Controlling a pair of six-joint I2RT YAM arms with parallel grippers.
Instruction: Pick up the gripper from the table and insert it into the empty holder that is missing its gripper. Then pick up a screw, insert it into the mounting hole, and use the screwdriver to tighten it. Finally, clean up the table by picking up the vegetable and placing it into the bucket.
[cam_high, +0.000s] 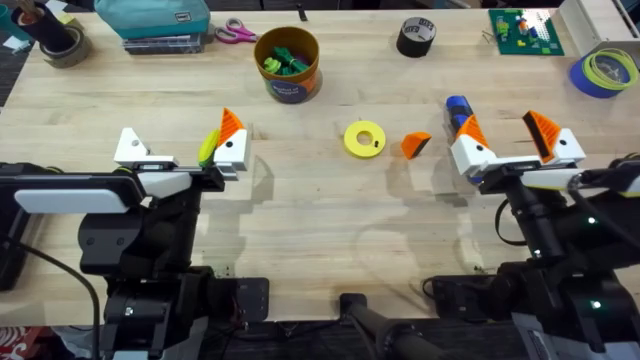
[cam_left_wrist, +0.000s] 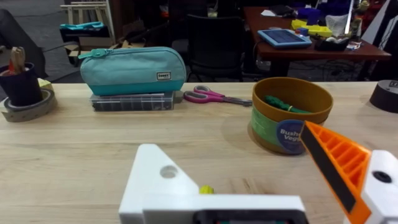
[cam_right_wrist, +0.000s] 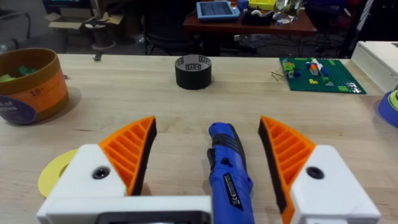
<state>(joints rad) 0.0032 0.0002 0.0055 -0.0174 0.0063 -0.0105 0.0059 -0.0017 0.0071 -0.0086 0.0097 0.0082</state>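
- Overhead view: the left gripper (cam_high: 180, 150) stands with jaws spread; one finger is a bare white holder (cam_high: 131, 147) with no orange pad, the other carries an orange tip.
- The yellow-and-green vegetable (cam_high: 208, 149) lies between those fingers, just beside the orange-tipped one; whether it touches is unclear.
- The loose orange gripper (cam_high: 416, 144) lies on the table (cam_high: 320, 220) right of the yellow spool (cam_high: 364, 139), just left of the right arm's near finger.
- The right gripper (cam_right_wrist: 208, 155) is spread wide, and the blue screwdriver (cam_right_wrist: 227, 168) lies between its orange pads, ungrasped.
- The bucket (cam_high: 287, 63) stands far centre, green pieces inside; pink scissors (cam_high: 236, 33) and a teal pouch (cam_left_wrist: 133, 70) lie to its left, black tape roll (cam_high: 416, 37) to its right.
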